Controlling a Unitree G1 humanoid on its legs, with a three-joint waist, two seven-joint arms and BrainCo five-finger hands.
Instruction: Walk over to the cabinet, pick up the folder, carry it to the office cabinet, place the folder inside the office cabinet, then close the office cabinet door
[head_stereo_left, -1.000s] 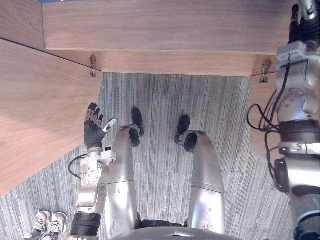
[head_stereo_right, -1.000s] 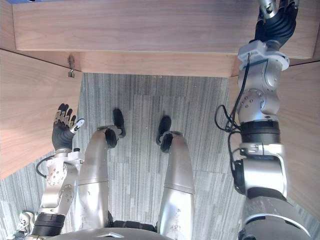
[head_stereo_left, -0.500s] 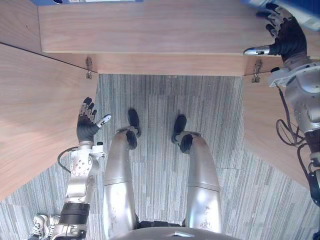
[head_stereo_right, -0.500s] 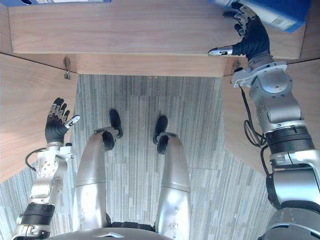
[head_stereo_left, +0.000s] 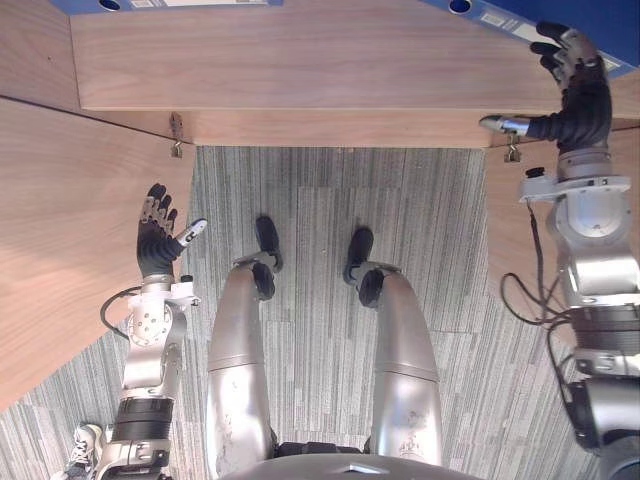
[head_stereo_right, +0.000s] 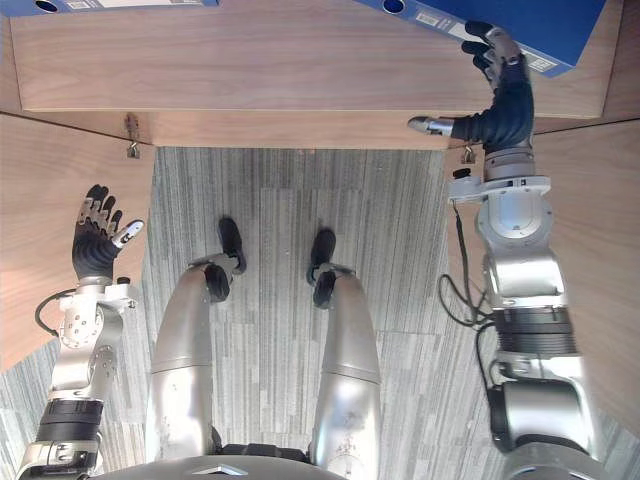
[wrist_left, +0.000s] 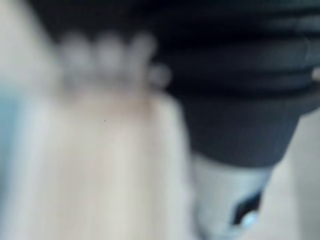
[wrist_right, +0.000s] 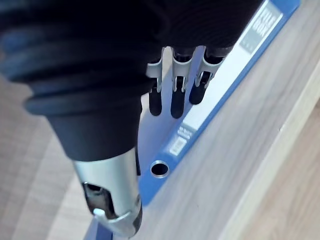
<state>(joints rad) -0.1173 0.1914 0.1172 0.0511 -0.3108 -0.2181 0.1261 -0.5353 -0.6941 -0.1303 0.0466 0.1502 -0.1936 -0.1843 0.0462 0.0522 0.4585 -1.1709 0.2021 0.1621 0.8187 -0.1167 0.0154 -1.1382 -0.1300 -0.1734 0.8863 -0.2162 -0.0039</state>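
A blue folder (head_stereo_right: 530, 18) with a white spine label (wrist_right: 225, 85) lies flat on the wooden cabinet shelf (head_stereo_left: 300, 60), at its right end. My right hand (head_stereo_right: 500, 105) is open at the folder's near edge. Its straight fingers (wrist_right: 172, 95) reach over the blue cover and its thumb sticks out to the side. I cannot tell whether the fingertips touch the folder. My left hand (head_stereo_left: 155, 245) is open and holds nothing, low on the left, close to the open left cabinet door (head_stereo_left: 70, 220).
A second blue folder (head_stereo_left: 160, 4) lies at the shelf's far left. The right cabinet door (head_stereo_right: 600, 250) stands open beside my right arm. Metal hinges (head_stereo_left: 178, 133) sit at both shelf corners. Grey striped carpet (head_stereo_left: 330, 200) lies between the doors.
My right arm has drawn back from deep in the cabinet, and its hand now rests at the folder's near edge. The left hand has drifted outward toward the left door.
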